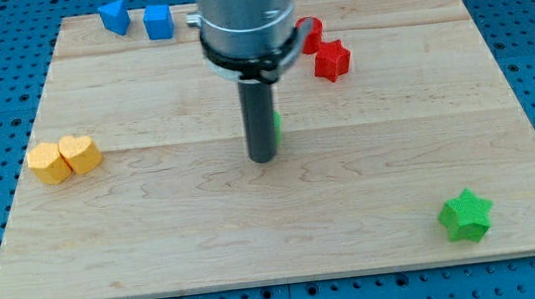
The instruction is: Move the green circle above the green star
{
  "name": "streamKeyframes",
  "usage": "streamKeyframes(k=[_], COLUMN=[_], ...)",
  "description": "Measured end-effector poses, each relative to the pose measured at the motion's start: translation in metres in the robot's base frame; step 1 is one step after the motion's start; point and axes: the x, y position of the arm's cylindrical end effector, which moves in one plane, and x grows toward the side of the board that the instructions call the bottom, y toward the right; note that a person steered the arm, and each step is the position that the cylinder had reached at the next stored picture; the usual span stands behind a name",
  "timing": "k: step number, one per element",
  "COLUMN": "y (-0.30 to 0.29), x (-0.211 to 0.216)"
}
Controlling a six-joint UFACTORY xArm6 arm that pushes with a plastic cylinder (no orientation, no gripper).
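The green star (pixel 467 215) lies near the view's bottom right of the wooden board (pixel 353 200). The green circle (pixel 277 124) is almost wholly hidden behind the rod; only a thin green sliver shows at the rod's right edge, near the board's middle. My tip (pixel 263 157) rests on the board just in front of and touching or nearly touching the green circle, far up and to the left of the green star.
Two yellow blocks (pixel 64 158) sit side by side at the view's left. A blue triangle (pixel 114 15) and a blue cube (pixel 159 23) lie at the top left. A red star (pixel 332 60) and another red block (pixel 310 33) lie right of the arm.
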Motion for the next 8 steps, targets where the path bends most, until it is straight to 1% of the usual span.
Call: streamKeyframes(k=[1, 2, 3, 4, 5, 6, 7, 8], y=[-0.056, -0.030, 0.027, 0.024, 0.065, 0.135, 0.181, 0.196], x=[-0.016, -0.025, -0.034, -0.056, -0.047, 0.014, 0.082, 0.103])
